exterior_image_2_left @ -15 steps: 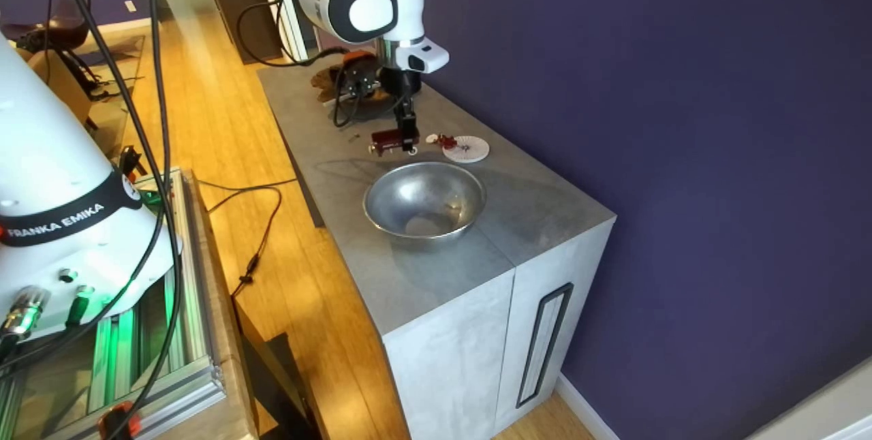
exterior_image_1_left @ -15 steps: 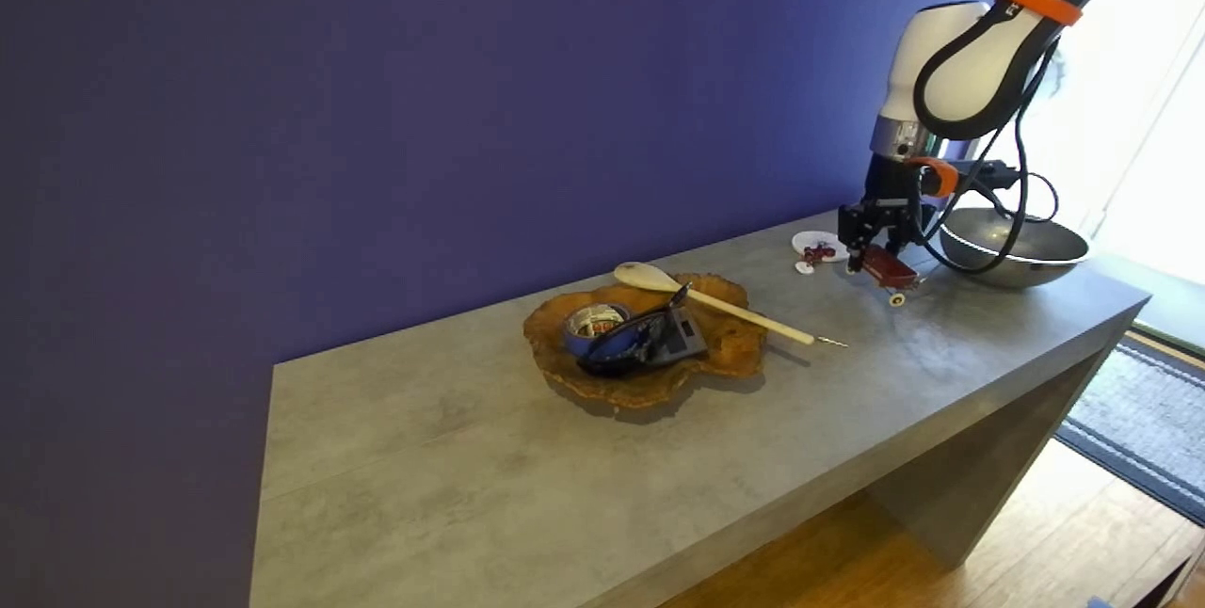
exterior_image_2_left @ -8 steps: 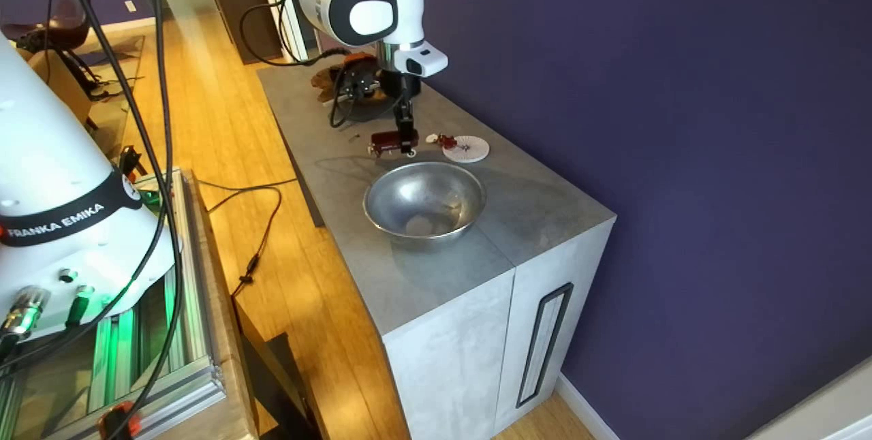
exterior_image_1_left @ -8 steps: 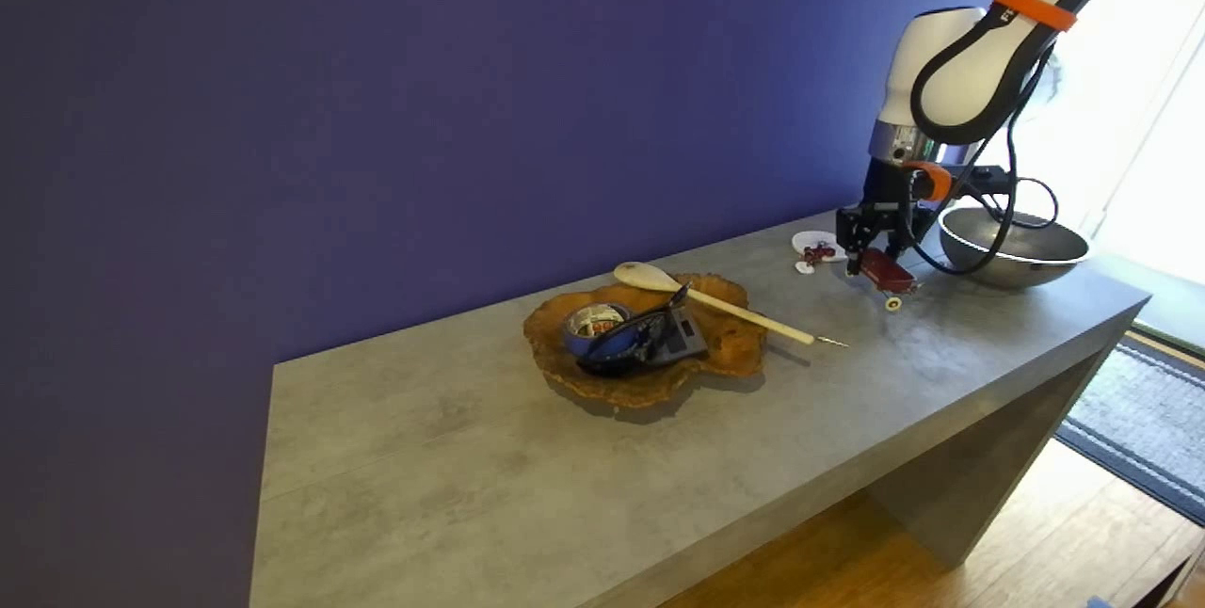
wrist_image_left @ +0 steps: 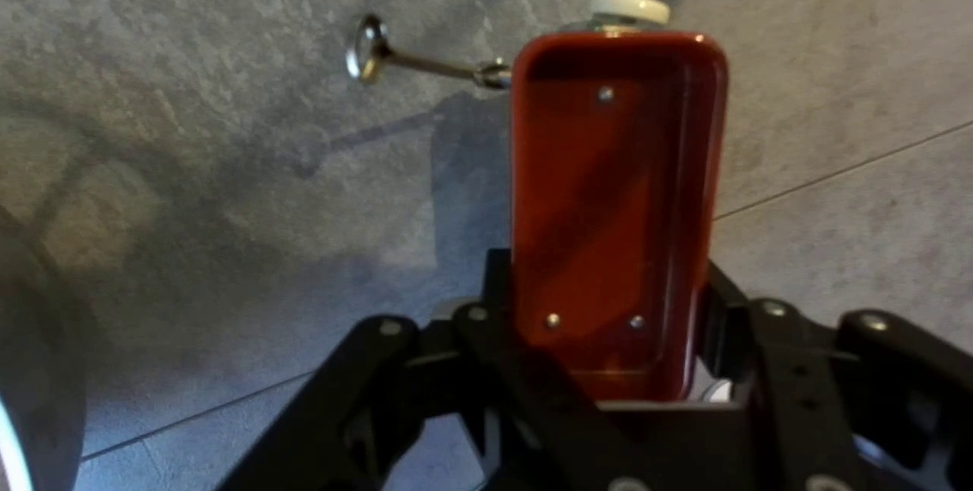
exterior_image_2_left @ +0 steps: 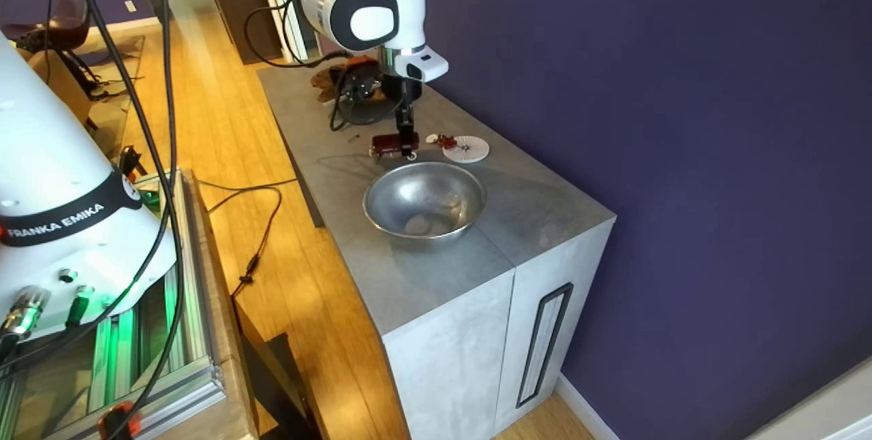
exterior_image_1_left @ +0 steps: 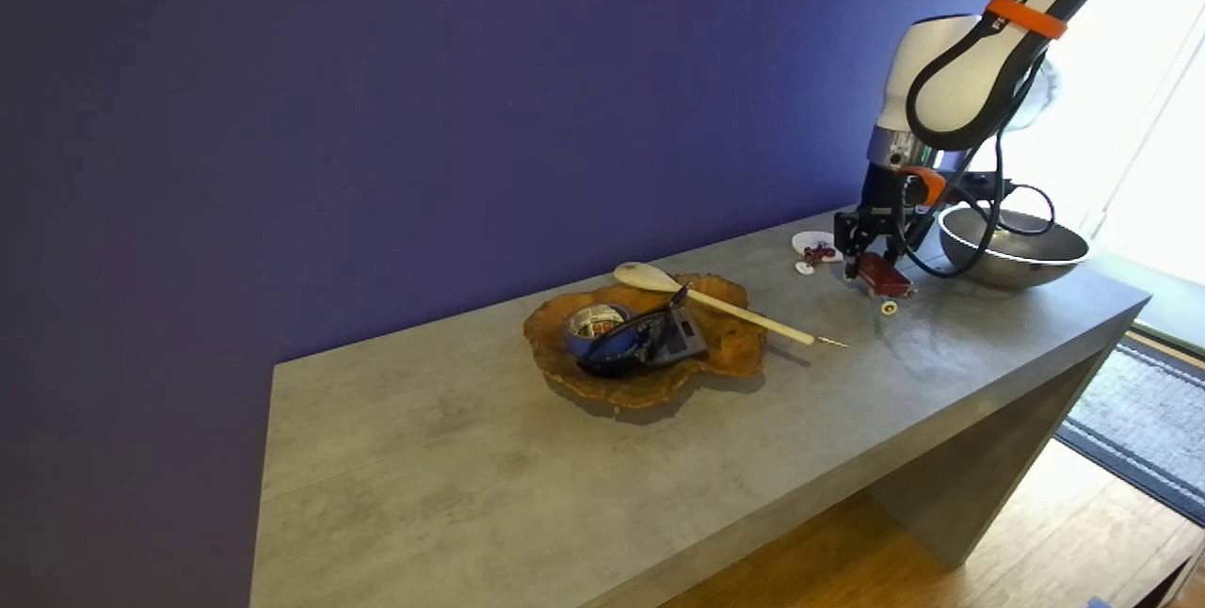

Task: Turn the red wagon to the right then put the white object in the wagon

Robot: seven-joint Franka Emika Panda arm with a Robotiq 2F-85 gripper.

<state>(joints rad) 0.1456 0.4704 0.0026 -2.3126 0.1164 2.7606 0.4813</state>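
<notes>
Wrist view: the gripper (wrist_image_left: 606, 287) clamps the wagon (wrist_image_left: 608, 187) between its jaws, by opposite sides. In both exterior views, the white object (exterior_image_2_left: 469, 148) lies on the table (exterior_image_2_left: 538, 205), near but apart from the wagon.

Base (exterior_image_2_left: 116, 249): we stand it white at the left edge of an exterior view, a black band (exterior_image_2_left: 109, 195) lettered FRANKA EMIKA wrapped around.
Forearm (exterior_image_1_left: 960, 100): in an exterior view we slant it down from the top right corner, an orange strap (exterior_image_1_left: 1026, 17) around it.
Wrist (exterior_image_1_left: 890, 149): we hold it close to vertical.
Cables (exterior_image_2_left: 169, 86): black, they hang past our base and, in both exterior views, loop out beside our wrist.
Gripper (wrist_image_left: 608, 286): we point it downward, clamped in a hold, beneath our wrist.
Fingers (wrist_image_left: 498, 278): black, set apart, facing each other; their contact is dark in the wrist view, so we believe, more than clearly see, that both press inward.
</notes>
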